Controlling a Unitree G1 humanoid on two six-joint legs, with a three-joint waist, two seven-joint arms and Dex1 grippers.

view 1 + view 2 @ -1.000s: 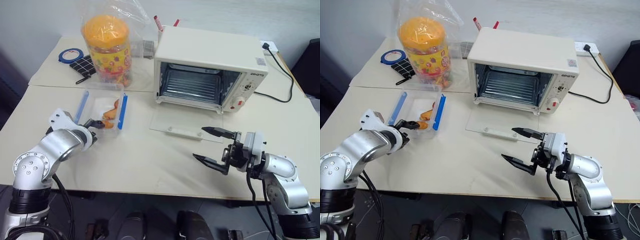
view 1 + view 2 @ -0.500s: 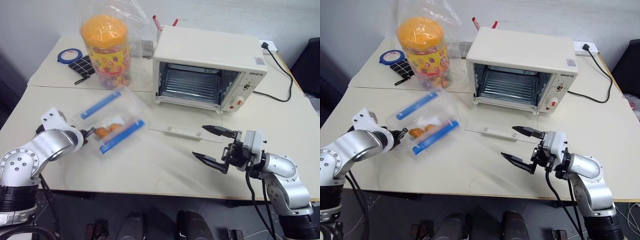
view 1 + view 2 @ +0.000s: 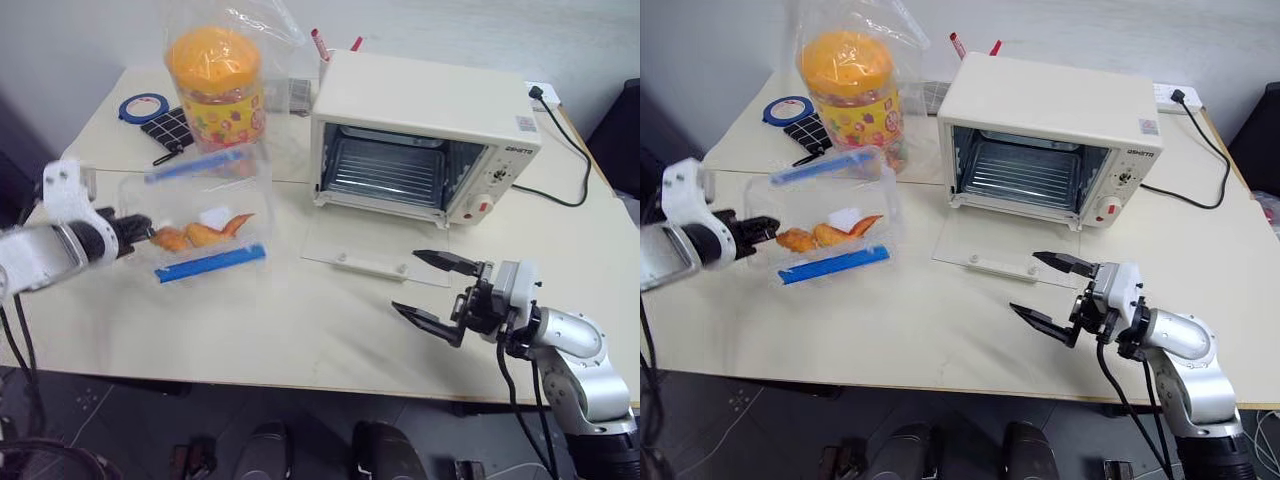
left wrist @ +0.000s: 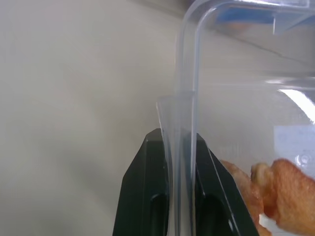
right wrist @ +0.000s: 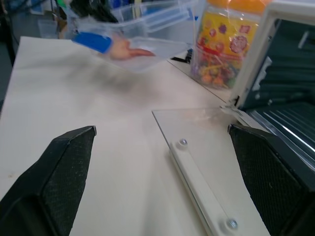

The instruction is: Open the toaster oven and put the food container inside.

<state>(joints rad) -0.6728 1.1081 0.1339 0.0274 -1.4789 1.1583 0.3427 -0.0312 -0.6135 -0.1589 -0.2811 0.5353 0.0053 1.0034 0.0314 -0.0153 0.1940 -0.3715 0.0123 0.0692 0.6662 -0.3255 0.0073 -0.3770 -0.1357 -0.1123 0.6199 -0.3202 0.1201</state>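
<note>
Above the cream table (image 3: 300, 320), the left gripper (image 3: 138, 228) is clamped on the clear blue-clipped food container's (image 3: 205, 222) rim. The cream-white toaster oven (image 3: 425, 135) gapes, ready; the right gripper (image 3: 435, 290) waits, fingers apart

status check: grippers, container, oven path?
Left gripper shut on food container, held above the table. Right gripper open, empty, near the dropped door. Toaster oven open, rack bare; right gripper sits close to the approach path.
</note>
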